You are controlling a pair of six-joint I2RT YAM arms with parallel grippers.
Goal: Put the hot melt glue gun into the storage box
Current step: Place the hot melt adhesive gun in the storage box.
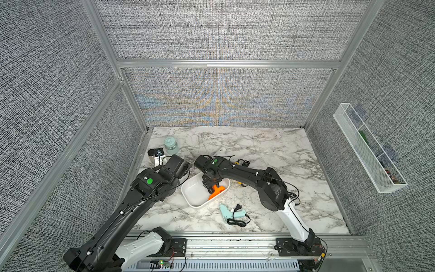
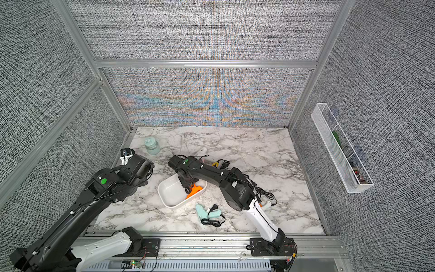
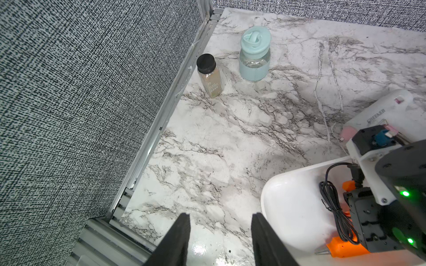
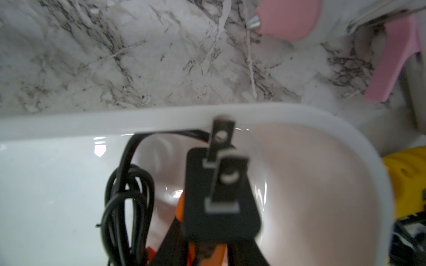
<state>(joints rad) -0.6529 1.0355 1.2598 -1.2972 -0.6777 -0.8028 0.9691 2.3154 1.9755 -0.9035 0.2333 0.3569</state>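
Mint glue gun (image 1: 225, 211): lies on the marble counter (image 1: 270, 150) near the front edge, its black cord coiled against it
Storage box (image 1: 195, 191): white tub at mid-counter, set at an angle, just behind the mint gun
Left gripper (image 3: 220, 216): hovers over bare counter just beside the box's left end, fingers spread, nothing between them
Orange glue gun (image 1: 217, 190): lies inside the box at its right end, with its bundled cord (image 4: 126, 195)
Right gripper (image 1: 210, 187): lowered into the box over the orange gun; whether it pinches the gun cannot be told
Plug (image 4: 219, 198): black, two prongs, right at that gripper, pointing toward the box rim
Yellow glue gun (image 4: 408, 175): on the counter just outside the box
White and pink glue gun (image 3: 380, 115): on the counter beyond the box
Bottle (image 3: 209, 78) and jar (image 3: 254, 57): upright, near the far left wall
Wire tray (image 1: 367, 150): mounted on the right wall
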